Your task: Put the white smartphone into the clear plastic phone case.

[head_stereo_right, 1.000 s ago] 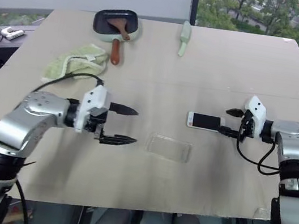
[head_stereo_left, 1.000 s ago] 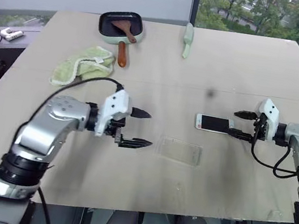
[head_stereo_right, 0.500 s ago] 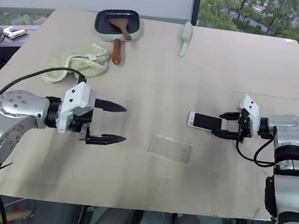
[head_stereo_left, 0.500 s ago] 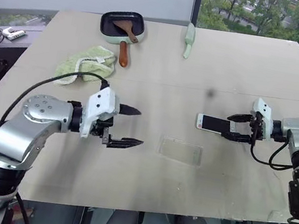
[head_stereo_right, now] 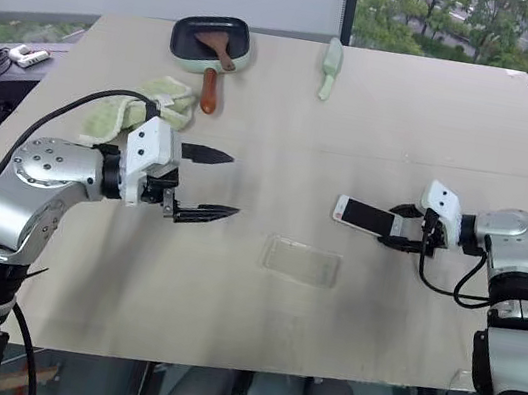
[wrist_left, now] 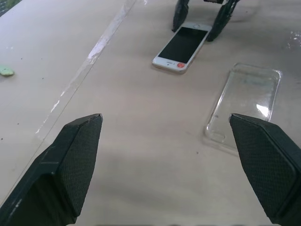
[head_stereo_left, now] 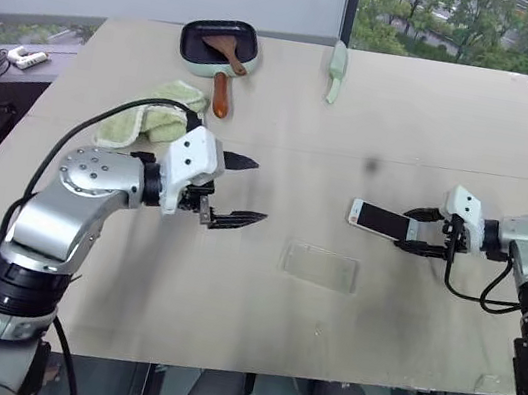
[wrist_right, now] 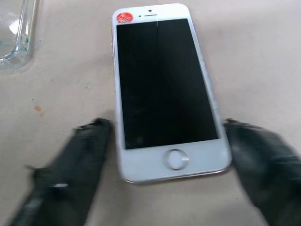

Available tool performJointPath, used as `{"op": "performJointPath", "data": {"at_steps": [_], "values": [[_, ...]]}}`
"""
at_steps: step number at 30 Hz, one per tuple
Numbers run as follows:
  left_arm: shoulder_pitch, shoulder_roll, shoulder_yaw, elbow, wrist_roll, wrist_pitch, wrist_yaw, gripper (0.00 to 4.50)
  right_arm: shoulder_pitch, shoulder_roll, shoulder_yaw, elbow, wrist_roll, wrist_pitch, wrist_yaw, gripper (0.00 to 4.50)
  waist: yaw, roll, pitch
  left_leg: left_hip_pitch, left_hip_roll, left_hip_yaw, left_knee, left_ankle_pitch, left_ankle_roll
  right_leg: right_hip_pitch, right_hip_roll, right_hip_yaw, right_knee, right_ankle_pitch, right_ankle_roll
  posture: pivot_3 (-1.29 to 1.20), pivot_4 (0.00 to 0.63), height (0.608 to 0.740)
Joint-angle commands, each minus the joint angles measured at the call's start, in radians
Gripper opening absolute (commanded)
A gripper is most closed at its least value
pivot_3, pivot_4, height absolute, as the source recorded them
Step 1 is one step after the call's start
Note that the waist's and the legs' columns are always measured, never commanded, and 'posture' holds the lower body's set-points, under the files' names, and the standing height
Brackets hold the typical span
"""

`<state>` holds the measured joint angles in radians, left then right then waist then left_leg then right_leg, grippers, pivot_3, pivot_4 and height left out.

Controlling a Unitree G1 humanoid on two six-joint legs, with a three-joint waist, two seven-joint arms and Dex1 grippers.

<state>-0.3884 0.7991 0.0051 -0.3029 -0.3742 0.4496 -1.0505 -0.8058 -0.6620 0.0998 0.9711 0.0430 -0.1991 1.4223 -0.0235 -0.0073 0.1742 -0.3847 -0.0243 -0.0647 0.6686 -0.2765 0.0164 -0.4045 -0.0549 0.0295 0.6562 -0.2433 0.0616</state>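
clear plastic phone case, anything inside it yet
No. The thin clear plastic phone case lies empty; bare table shows through it. The white smartphone with a black screen lies apart from it, between the right gripper's fingers.

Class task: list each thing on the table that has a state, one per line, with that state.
white smartphone: screen up, dark, between the right claw's fingers
clear plastic phone case: empty, flat on table
left claw: open, holding nothing
right claw: astride the phone's end
pan: holds a brown spatula
green cloth: crumpled
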Motion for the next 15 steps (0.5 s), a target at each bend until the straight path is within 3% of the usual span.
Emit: {"op": "performJointPath", "data": {"at_steps": [1, 9, 15], "values": [[-0.006, 0.002, 0.007, -0.024, -0.008, -0.005, 0.006, 4.50, 0.029, -0.018, -0.001, -0.022, -0.004, 0.022, 0.014, 3.02, 0.001, 0.000, 0.000, 0.000, 0.000, 0.000, 0.000, 0.000, 0.000, 0.000, 0.000, 0.000, 0.000, 0.000, 0.000, 0.00, 0.150, 0.740], [-0.002, -0.005, -0.012, -0.017, -0.014, -0.008, -0.002, 4.50, 0.089, -0.034, -0.054, -0.177, 0.076, 0.089, 0.023, 3.01, 0.010, 0.000, 0.000, 0.000, 0.000, 0.000, 0.000, 0.000, 0.000, 0.000, 0.000, 0.000, 0.000, 0.000, 0.000, 0.00, 0.150, 0.740], [-0.021, -0.011, -0.021, 0.019, -0.007, -0.027, -0.015, 4.50, 0.235, -0.079, -0.100, -0.600, 0.183, 0.302, -0.014, 3.01, 0.009, 0.000, 0.000, -0.002, 0.000, 0.001, 0.000, 0.000, 0.000, -0.003, 0.000, 0.001, 0.001, 0.000, 0.000, 0.00, 0.150, 0.740]]}}
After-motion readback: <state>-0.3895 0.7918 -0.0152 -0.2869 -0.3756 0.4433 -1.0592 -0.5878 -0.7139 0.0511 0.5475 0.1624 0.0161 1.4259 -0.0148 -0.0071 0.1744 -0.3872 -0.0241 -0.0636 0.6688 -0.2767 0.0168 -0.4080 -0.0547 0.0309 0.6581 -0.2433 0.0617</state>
